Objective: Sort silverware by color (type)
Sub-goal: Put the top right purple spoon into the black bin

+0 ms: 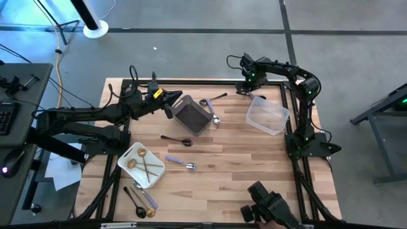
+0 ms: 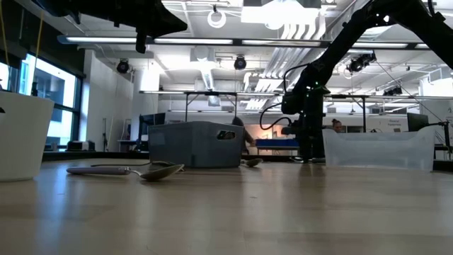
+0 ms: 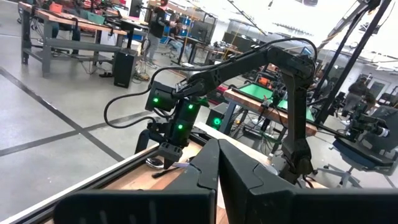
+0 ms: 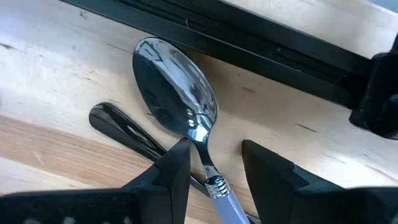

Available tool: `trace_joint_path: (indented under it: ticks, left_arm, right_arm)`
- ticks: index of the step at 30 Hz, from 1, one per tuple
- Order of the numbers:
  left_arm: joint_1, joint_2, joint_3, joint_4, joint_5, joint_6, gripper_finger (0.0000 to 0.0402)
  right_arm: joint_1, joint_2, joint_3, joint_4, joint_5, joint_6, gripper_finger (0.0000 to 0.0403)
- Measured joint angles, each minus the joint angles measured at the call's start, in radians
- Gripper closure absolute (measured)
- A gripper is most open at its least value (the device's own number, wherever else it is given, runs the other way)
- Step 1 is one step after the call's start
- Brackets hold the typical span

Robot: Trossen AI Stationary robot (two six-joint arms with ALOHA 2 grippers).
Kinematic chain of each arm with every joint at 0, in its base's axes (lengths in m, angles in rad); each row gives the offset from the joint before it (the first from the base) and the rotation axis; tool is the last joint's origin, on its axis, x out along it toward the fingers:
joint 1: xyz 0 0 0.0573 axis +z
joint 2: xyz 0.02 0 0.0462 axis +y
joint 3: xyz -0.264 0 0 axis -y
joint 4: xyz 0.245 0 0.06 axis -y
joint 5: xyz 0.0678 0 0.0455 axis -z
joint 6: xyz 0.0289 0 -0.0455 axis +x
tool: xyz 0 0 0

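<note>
Closest edge first: a few pieces sit loose near the front left corner, a black spoon (image 1: 135, 202) plus what looks like a gold one beside it. Just past them the white tray (image 1: 124, 158) already has gold pieces (image 1: 147, 165) in it, so that pile looks started. Right of the tray a lilac-handled spoon (image 1: 180, 163) lies out on the wood, and a bit farther in a black one (image 1: 177, 140) is on its own too.

Mid-table there's the grey bin (image 1: 193, 116). I can't really see what's inside from above. More silverware is scattered right beside it, toward the back. The clear tub (image 1: 268, 116) on the right looks empty from what I can see.

Far back right is where the action is: the right gripper (image 4: 214, 163) is down at the table with its fingers half-parted around the neck of a shiny spoon with a lilac handle (image 4: 186, 118), which lies across a black handle (image 4: 124, 130). Not clamped yet as far as I can tell, spoon's flat on the wood.

The left gripper (image 3: 217, 168) hangs above the table by the bin, pinched closed, nothing in it.

So I'd guess under halfway, plenty left lying around.
</note>
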Motion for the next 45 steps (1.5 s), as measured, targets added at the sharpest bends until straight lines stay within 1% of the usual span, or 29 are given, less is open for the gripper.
trace_joint_path:
  ticks: [3, 5, 8, 13, 15, 19, 22, 34, 41, 45]
  left_arm:
    - [0.000, 0.000, 0.000, 0.000, 0.000, 0.000, 0.0401]
    - [0.000, 0.000, 0.000, 0.000, 0.000, 0.000, 0.0402]
    - [0.000, 0.000, 0.000, 0.000, 0.000, 0.000, 0.0401]
    - [0.000, 0.000, 0.000, 0.000, 0.000, -0.007, 0.0401]
    - [0.000, 0.000, 0.000, 0.000, 0.000, -0.021, 0.0402]
    - [0.000, 0.000, 0.000, 0.000, 0.000, -0.026, 0.0402]
    - [0.000, 0.000, 0.000, 0.000, 0.000, -0.026, 0.0402]
    - [0.000, 0.000, 0.000, 0.001, 0.000, -0.026, 0.0402]
    - [0.000, 0.000, 0.000, 0.002, 0.000, -0.027, 0.0402]
    - [0.000, 0.000, 0.000, 0.002, 0.000, -0.027, 0.0401]
  right_arm:
    - [0.000, 0.001, 0.000, -0.001, 0.003, -0.014, 0.0272]
    - [0.000, 0.001, 0.000, -0.002, 0.006, -0.016, 0.0282]
    - [0.000, 0.001, -0.001, -0.004, 0.015, -0.024, 0.0314]
    - [0.001, 0.002, -0.001, -0.002, 0.018, -0.046, 0.0383]
    - [0.001, 0.002, -0.001, -0.001, 0.017, -0.053, 0.0396]
    - [0.001, 0.003, -0.002, 0.001, 0.019, -0.054, 0.0391]
    - [0.001, 0.003, -0.002, 0.002, 0.019, -0.069, 0.0398]
    - [0.000, -0.007, -0.006, 0.013, 0.013, -0.102, 0.0401]
    - [-0.003, -0.082, -0.009, 0.046, 0.023, -0.136, 0.0401]
    - [-0.002, -0.139, -0.008, 0.054, -0.017, -0.149, 0.0401]
